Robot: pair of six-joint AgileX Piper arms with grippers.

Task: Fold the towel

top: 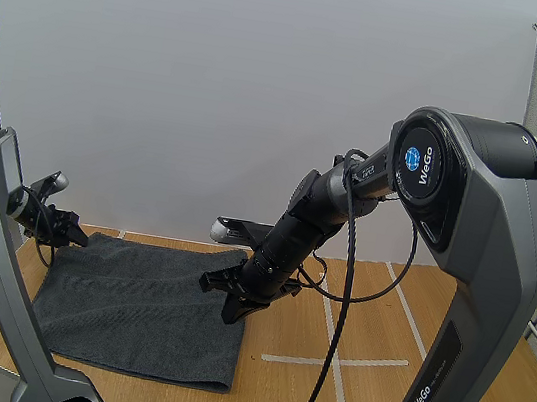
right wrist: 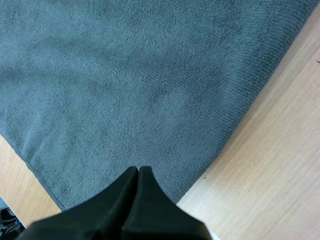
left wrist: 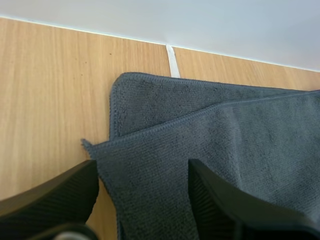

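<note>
Over the grey towel [top: 141, 308], left hand [left wrist: 142, 170] spread wide at its corner, right hand [right wrist: 138, 171] angled down, pressed together

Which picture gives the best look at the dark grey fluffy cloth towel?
The high view: nearly the whole dark grey towel lies spread on the wooden table. The left wrist view catches one corner with two layers; the right wrist view, a stretch along one edge.

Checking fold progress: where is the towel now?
The dark grey towel lies on the left half of the wooden table in the high view, open left pincer at its far left corner, shut right pincer over its right edge.
</note>
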